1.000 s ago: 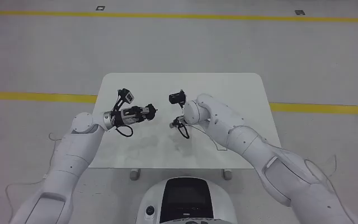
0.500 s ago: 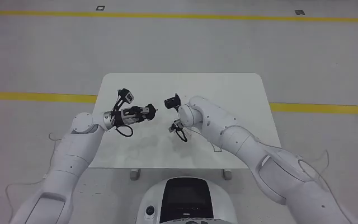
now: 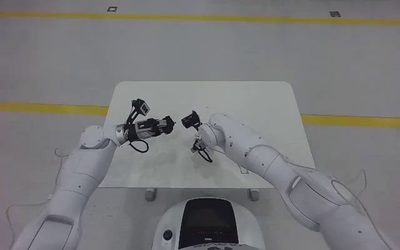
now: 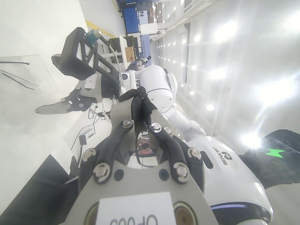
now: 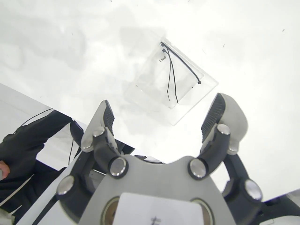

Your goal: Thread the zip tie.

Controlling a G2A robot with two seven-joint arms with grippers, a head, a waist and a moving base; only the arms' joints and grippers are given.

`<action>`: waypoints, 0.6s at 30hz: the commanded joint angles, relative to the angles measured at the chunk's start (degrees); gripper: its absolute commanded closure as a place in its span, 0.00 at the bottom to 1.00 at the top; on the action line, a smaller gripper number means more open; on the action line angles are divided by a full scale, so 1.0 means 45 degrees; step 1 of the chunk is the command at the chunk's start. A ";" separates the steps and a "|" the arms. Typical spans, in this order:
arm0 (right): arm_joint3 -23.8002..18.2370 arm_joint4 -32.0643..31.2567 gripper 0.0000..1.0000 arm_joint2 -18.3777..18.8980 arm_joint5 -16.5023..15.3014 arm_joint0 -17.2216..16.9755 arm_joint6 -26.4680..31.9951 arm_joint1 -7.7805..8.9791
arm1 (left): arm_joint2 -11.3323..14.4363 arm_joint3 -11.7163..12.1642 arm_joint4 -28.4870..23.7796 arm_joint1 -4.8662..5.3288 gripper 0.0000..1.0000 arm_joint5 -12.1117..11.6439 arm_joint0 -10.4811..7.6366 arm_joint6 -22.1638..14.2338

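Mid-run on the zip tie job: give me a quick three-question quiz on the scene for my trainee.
1. True or false: the right gripper is shut on a zip tie.
2. The spare zip ties lie in: A) a clear tray; B) a metal bowl; C) a cardboard box.
3. Which gripper is shut on a zip tie?

Key: 1. False, its jaws stand open and empty above the tray. 2. A. 3. The left gripper.
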 commanded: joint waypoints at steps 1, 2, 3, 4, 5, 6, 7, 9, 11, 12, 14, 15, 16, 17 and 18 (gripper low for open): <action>-0.0109 -0.0108 0.54 0.0080 -0.0113 -0.0073 -0.0012 0.0027 | 0.0000 0.0000 0.0000 0.0000 1.00 0.0000 0.0000 0.0000; -0.0151 -0.0170 0.60 0.0116 -0.0139 -0.0103 -0.0031 0.0037 | 0.0000 0.0000 0.0000 0.0000 1.00 0.0000 0.0000 0.0000; -0.0191 -0.0242 0.69 0.0149 -0.0140 -0.0133 -0.0055 0.0044 | 0.0000 0.0000 0.0000 0.0000 1.00 0.0000 0.0000 0.0000; -0.0248 -0.0329 0.72 0.0196 -0.0140 -0.0170 -0.0096 0.0051 | 0.0000 0.0000 0.0000 0.0000 1.00 0.0000 0.0000 0.0000; -0.0275 -0.0394 0.76 0.0236 -0.0122 -0.0195 -0.0126 0.0057 | 0.0000 0.0000 0.0000 0.0000 1.00 0.0000 0.0000 0.0000; -0.0292 -0.0482 0.82 0.0274 -0.0050 -0.0214 -0.0151 0.0062 | 0.0000 0.0000 0.0000 0.0000 1.00 0.0000 0.0000 0.0000; -0.0336 -0.0580 0.85 0.0323 0.0055 -0.0247 -0.0172 0.0063 | 0.0000 0.0000 0.0000 0.0000 1.00 0.0000 0.0000 0.0000; -0.0409 -0.0669 0.90 0.0404 0.0091 -0.0296 -0.0158 0.0069 | 0.0000 0.0000 0.0000 0.0000 1.00 0.0000 0.0000 0.0000; -0.0451 -0.0824 0.95 0.0472 0.0117 -0.0340 -0.0104 0.0075 | 0.0000 0.0000 0.0000 0.0000 1.00 0.0000 0.0000 0.0000; -0.0466 -0.0885 0.97 0.0488 0.0117 -0.0362 -0.0074 0.0071 | 0.0000 0.0000 0.0000 0.0000 1.00 0.0000 0.0000 0.0000; -0.0440 -0.1000 0.98 0.0505 0.0093 -0.0411 -0.0008 0.0043 | 0.0000 0.0000 0.0000 0.0000 1.00 0.0000 0.0000 0.0000; -0.0410 -0.1020 0.98 0.0516 0.0065 -0.0427 0.0002 0.0024 | 0.0000 0.0000 0.0000 0.0000 1.00 0.0000 0.0000 0.0000; -0.0364 -0.1014 0.99 0.0532 0.0010 -0.0442 0.0002 0.0002 | 0.0000 0.0000 0.0000 0.0000 1.00 0.0000 0.0000 0.0000; -0.0290 -0.1015 0.99 0.0542 -0.0046 -0.0451 -0.0012 -0.0024 | 0.0000 0.0000 0.0000 0.0000 1.00 0.0000 0.0000 0.0000; -0.0167 -0.1043 0.99 0.0536 -0.0088 -0.0453 -0.0031 -0.0069 | 0.0000 0.0000 0.0000 0.0000 1.00 0.0000 0.0000 0.0000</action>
